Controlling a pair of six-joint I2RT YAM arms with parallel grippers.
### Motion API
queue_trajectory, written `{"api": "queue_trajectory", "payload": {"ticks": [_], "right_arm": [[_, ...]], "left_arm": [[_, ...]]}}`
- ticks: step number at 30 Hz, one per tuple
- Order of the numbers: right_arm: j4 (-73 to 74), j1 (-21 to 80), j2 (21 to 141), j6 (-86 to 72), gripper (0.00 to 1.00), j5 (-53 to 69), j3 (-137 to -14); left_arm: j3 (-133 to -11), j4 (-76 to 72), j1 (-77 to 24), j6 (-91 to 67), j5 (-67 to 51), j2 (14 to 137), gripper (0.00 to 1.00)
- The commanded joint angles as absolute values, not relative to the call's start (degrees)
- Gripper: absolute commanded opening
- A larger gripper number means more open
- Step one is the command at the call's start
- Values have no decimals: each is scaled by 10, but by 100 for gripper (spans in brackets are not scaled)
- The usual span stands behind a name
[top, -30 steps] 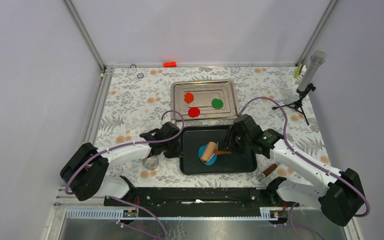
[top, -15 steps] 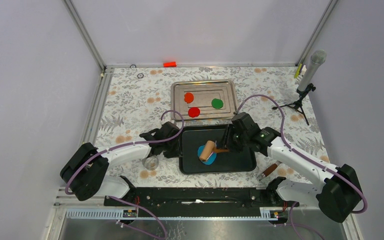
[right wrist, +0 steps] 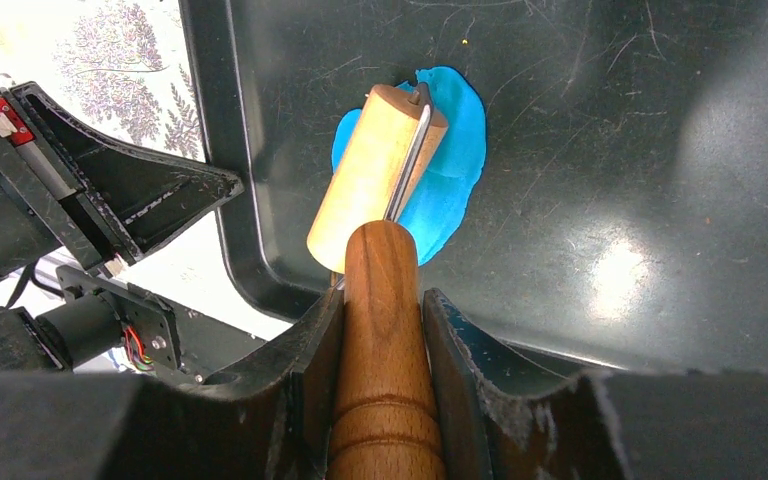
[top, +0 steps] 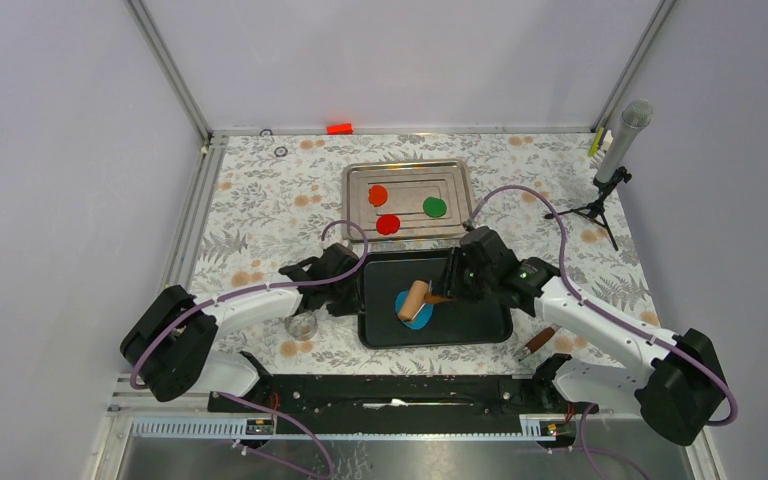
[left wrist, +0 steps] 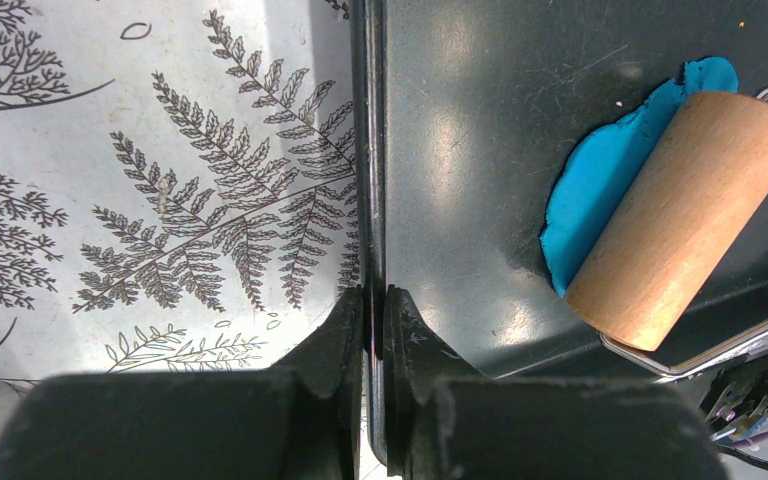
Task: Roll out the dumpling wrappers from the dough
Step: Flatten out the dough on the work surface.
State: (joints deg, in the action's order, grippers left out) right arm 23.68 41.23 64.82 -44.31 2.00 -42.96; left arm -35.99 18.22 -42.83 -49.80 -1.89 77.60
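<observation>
The dough (top: 412,314) is a flat bright blue sheet (right wrist: 452,172) on the black tray (top: 480,322). A wooden roller (top: 418,297) lies across it, its drum (right wrist: 372,180) covering the sheet's left part. My right gripper (right wrist: 382,300) is shut on the roller's brown handle (right wrist: 386,385). At the tray's left rim (left wrist: 370,190), my left gripper (left wrist: 373,295) is shut on the edge, with the dough (left wrist: 595,195) and the roller (left wrist: 685,215) off to its right. Three dumpling wrappers, orange (top: 378,195), red (top: 388,224) and green (top: 434,207), lie on the silver tray (top: 352,200) behind.
A microphone (top: 624,140) on a small tripod stands at the back right. A small clear cup (top: 302,325) sits beside the left arm, and a brown-handled tool (top: 538,342) lies right of the black tray. An orange block (top: 339,128) rests at the back edge.
The right gripper has pushed the roller a little way toward the back and left over the blue dough. The left gripper has kept its hold on the tray rim.
</observation>
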Motion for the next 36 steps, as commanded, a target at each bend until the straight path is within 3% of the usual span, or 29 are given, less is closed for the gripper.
{"api": "queue_trajectory", "payload": {"ticks": [1,10,23,36], "right_arm": [[279,411,659,-399,0,-104,-428],[334,411,599,-393,0,-137,-464],[312,410,533,-396,0,-16,-530],[339,409,661,-275,0,67,-553]], "left_arm": [[-388,157,-432,-491,-58,751,0],[-385,154,-432,-490,-60,750,0],[-392,157,-432,-488,-59,743,0],[-405,165,-432,-465,-81,750,0]]}}
